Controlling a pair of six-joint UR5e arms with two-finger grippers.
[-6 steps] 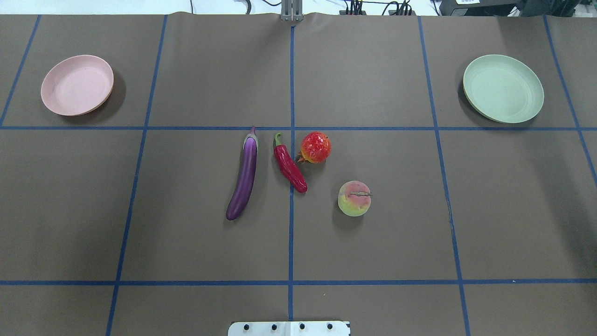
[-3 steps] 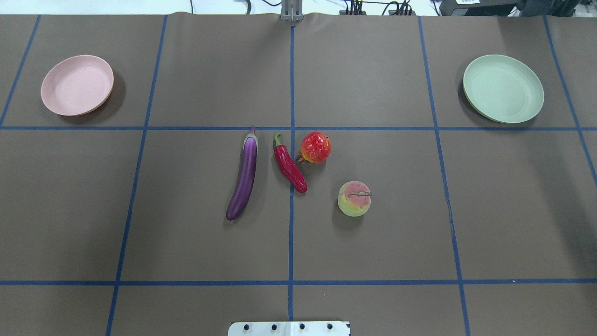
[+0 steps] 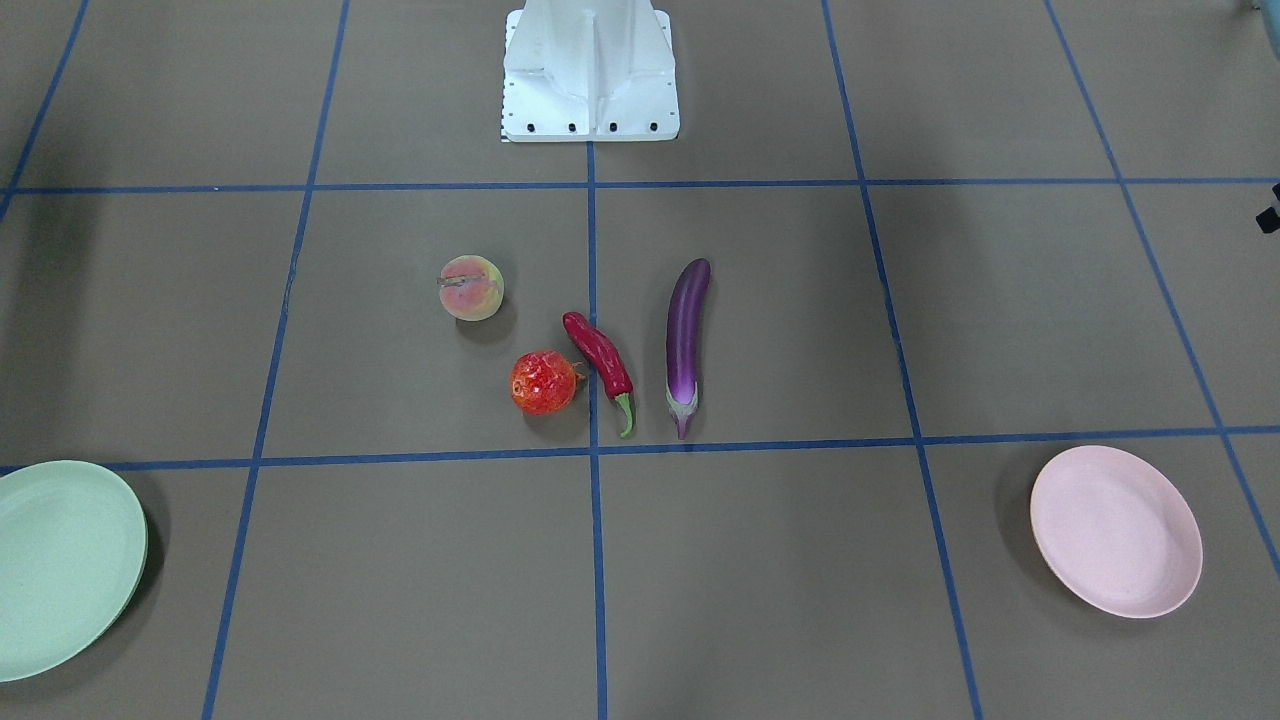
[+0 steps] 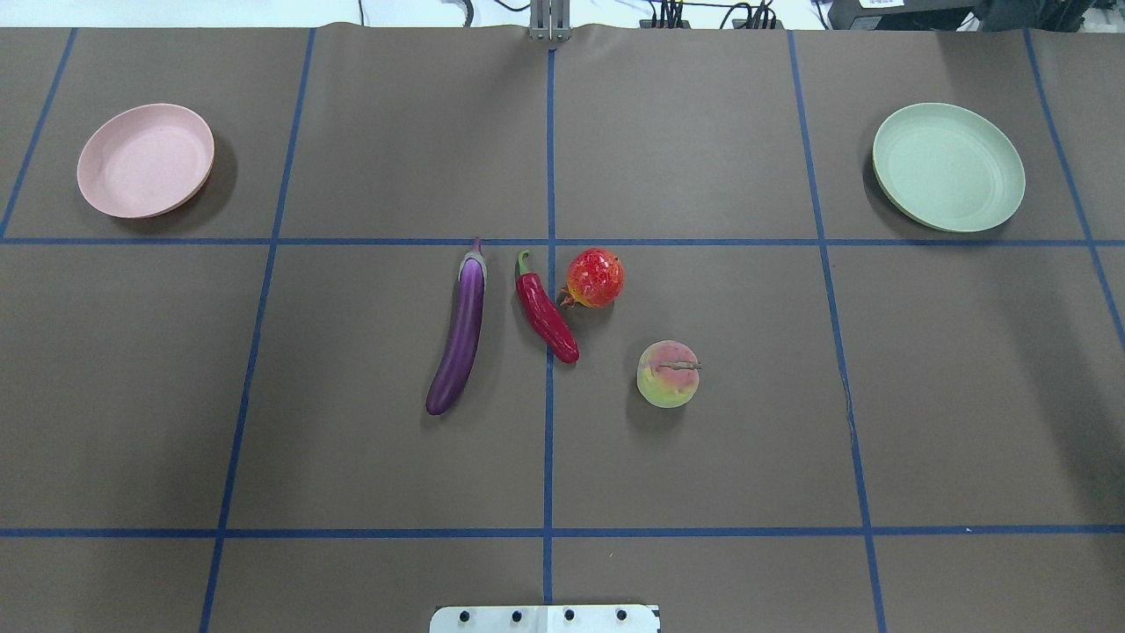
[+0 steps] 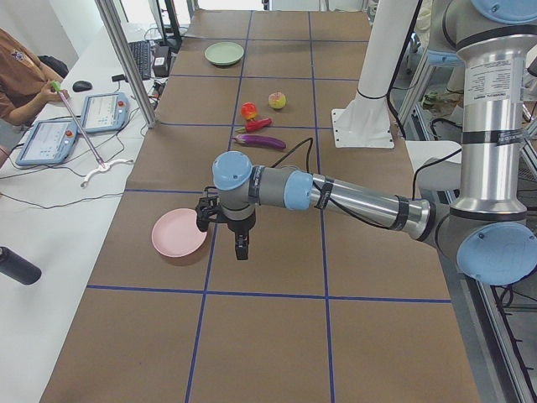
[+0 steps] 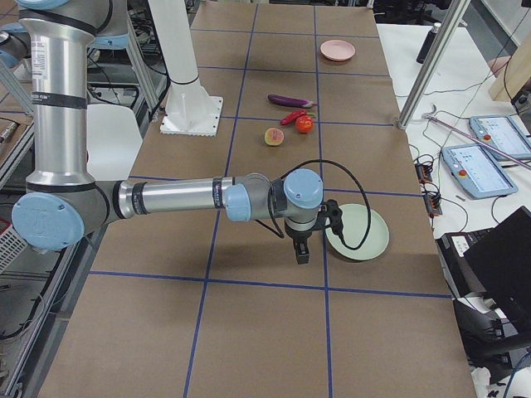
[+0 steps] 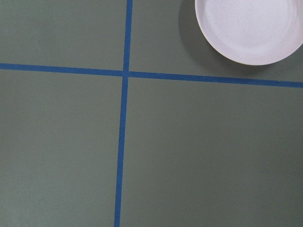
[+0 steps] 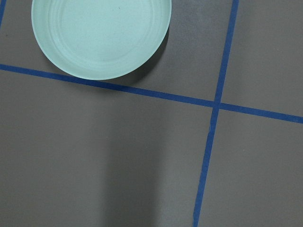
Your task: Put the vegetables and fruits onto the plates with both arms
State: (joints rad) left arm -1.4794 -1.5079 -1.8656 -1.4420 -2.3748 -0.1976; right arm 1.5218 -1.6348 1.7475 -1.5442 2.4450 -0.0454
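The purple eggplant point(image 4: 460, 330), red chili point(image 4: 545, 309), bumpy red-orange fruit point(image 4: 595, 278) and peach point(image 4: 668, 374) lie together mid-table. The pink plate point(image 4: 145, 160) is far left and the mint green plate point(image 4: 948, 167) far right; both are empty. My left gripper point(image 5: 241, 248) shows only in the exterior left view, hanging beside the pink plate point(image 5: 179, 232). My right gripper point(image 6: 300, 253) shows only in the exterior right view, beside the green plate point(image 6: 357, 232). Both are open. Each wrist view shows its plate point(image 7: 249, 28) point(image 8: 101, 33).
The white base block point(image 4: 545, 618) sits at the table's near edge. Blue tape lines point(image 4: 548, 440) cross the brown tabletop. Operator tablets point(image 5: 71, 126) and a person point(image 5: 21, 71) are beside the table's far side.
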